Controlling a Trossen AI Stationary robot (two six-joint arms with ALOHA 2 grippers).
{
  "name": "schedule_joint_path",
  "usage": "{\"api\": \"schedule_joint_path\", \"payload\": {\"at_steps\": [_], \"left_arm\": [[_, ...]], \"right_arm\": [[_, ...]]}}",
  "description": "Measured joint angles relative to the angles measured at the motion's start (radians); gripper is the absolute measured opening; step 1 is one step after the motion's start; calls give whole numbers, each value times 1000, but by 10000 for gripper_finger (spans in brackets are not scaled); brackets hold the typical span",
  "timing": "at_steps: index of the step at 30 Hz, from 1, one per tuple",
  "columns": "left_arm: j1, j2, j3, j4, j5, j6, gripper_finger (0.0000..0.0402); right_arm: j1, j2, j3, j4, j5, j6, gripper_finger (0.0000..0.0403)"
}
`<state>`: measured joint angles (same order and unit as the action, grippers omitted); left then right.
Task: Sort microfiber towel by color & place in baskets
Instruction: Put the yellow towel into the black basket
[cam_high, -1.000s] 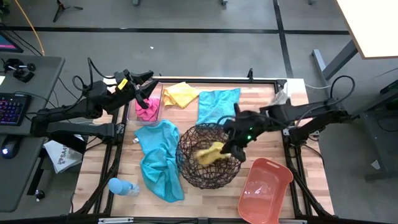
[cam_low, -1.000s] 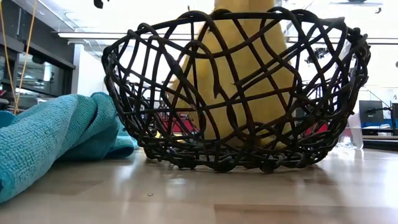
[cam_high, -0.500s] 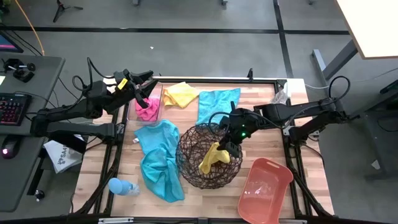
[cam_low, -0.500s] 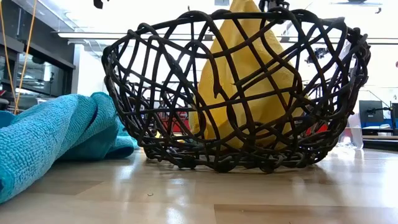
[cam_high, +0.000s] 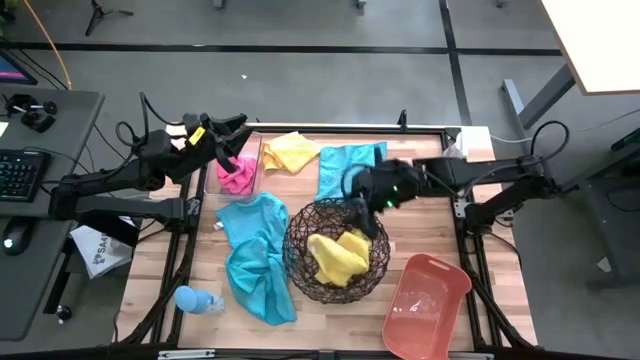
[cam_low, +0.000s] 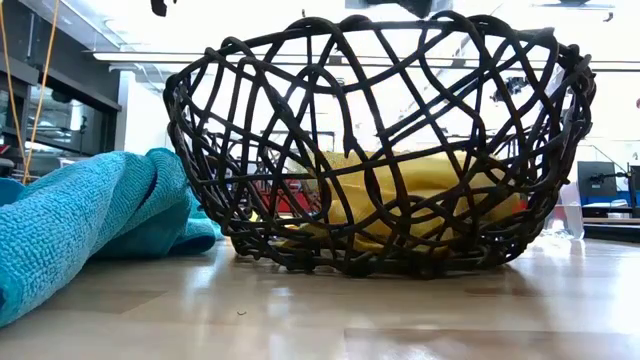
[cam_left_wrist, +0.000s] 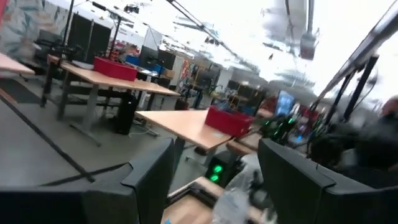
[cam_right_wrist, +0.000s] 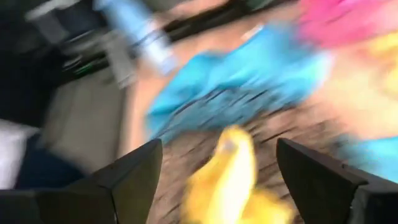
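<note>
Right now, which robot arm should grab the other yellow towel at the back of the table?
Probably the right. Its open gripper hangs free above the wire basket, near the yellow towel. The left gripper is about as near, but sits over the clear bin with the pink towel.

Towel (cam_high: 337, 257) in wire basket (cam_high: 300, 275) (mid-table); tub (cam_high: 432, 325) to its right, bin (cam_high: 212, 178) rear-left.

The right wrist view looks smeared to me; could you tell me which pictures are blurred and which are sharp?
Right wrist view: heavy motion blur, yellow towel and teal towel just streaks. Left wrist view: softer blur. High view: sharp, except the right gripper, smeared at the wire basket rim. Low view: crisp basket, blown-out bright background.
</note>
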<state>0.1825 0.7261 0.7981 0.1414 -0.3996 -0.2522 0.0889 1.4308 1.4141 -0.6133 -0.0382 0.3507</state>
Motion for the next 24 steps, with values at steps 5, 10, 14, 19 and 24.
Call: {"api": "schedule_joint_path", "payload": {"at_steps": [5,10,14,19,24], "left_arm": [[0,-3,0,150,91,-87,223],[0,-8,0,328,208,-87,223],[0,-29,0,369,244,-87,223],[0,-42,0,358,241,-87,223],[0,-41,0,345,241,-86,223]], "right_arm": [[-129,123,90,31,68,-38,308],[-239,316,227,68,64,-29,300],[-310,488,375,62,64,-19,295],[-383,678,566,59,68,-34,288],[-435,831,724,-22,153,67,281]]}}
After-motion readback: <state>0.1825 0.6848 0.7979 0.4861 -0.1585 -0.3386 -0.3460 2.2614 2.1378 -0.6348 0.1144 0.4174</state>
